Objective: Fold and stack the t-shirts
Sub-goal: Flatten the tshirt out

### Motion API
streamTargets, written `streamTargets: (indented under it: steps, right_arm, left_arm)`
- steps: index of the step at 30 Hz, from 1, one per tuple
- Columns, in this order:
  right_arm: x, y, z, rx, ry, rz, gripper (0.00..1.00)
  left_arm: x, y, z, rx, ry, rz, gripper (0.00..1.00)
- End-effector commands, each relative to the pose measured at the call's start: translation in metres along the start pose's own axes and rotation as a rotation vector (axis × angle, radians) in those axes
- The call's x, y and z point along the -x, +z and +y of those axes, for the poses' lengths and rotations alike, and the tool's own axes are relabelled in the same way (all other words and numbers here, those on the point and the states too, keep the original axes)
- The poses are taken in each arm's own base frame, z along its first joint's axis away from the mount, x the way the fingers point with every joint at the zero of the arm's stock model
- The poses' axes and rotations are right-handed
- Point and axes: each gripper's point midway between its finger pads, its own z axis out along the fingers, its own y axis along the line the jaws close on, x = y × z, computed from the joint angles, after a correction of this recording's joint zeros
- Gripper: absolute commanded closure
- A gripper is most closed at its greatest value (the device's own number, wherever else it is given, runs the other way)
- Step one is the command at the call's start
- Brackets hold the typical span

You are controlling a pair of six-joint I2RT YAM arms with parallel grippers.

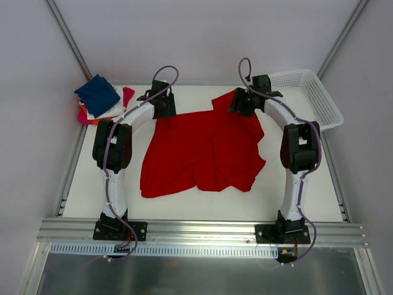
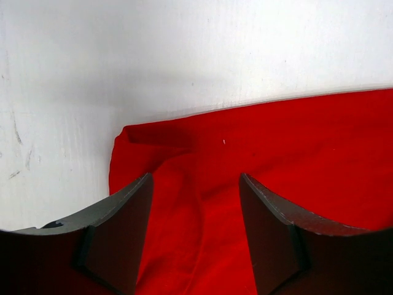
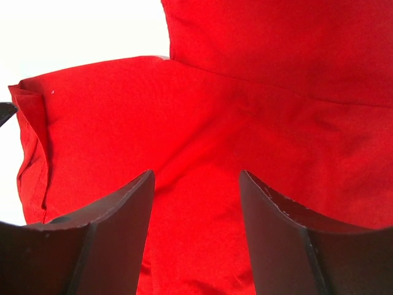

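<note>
A large bright red t-shirt (image 1: 202, 153) lies spread and rumpled on the white table (image 1: 307, 196). My left gripper (image 1: 164, 110) hovers over its far left corner, and in the left wrist view its jaws (image 2: 195, 178) stand apart with red cloth (image 2: 295, 141) lying between and beneath them. My right gripper (image 1: 241, 104) sits over the far right part by a sleeve, open, with red cloth (image 3: 245, 92) under its jaws (image 3: 196, 175). At the far left corner lies a stack of folded t-shirts, navy blue (image 1: 97, 93) on top of white (image 1: 112, 110), orange (image 1: 86, 118) and magenta (image 1: 128, 96).
A white plastic mesh basket (image 1: 320, 98) stands at the far right corner, partly over the table's edge. Grey walls close in the table at the back and sides. An aluminium rail (image 1: 202, 232) runs along the near edge by the arm bases.
</note>
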Motion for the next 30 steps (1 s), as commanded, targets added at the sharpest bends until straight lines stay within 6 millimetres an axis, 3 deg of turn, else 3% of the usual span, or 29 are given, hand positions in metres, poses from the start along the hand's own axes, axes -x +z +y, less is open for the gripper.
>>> streamTargets:
  steps: [1, 18, 22, 23, 25, 26, 30]
  right_arm:
    - [0.027, -0.031, 0.024, 0.047, -0.060, -0.095, 0.39]
    - [0.028, -0.037, 0.025, 0.055, -0.058, -0.103, 0.39]
    - [0.031, -0.040, 0.025, 0.051, -0.060, -0.113, 0.39]
    - [0.031, -0.041, 0.025, 0.052, -0.059, -0.114, 0.39]
    - [0.031, -0.041, 0.025, 0.052, -0.059, -0.114, 0.39]
    - [0.032, -0.041, 0.025, 0.052, -0.060, -0.114, 0.39]
    - [0.028, -0.036, 0.023, 0.057, -0.053, -0.100, 0.40]
  left_arm:
    - [0.011, 0.000, -0.003, -0.018, 0.024, -0.011, 0.42]
    - [-0.004, 0.020, 0.011, -0.004, 0.006, 0.059, 0.43]
    - [-0.006, 0.021, 0.014, -0.004, 0.000, 0.069, 0.55]
    - [-0.005, 0.021, 0.014, -0.004, 0.000, 0.068, 0.71]
    - [-0.004, 0.019, 0.013, -0.007, -0.002, 0.065, 0.85]
    - [-0.003, 0.018, 0.014, -0.003, -0.005, 0.063, 1.00]
    - [-0.001, 0.013, 0.014, -0.002, -0.007, 0.056, 1.00]
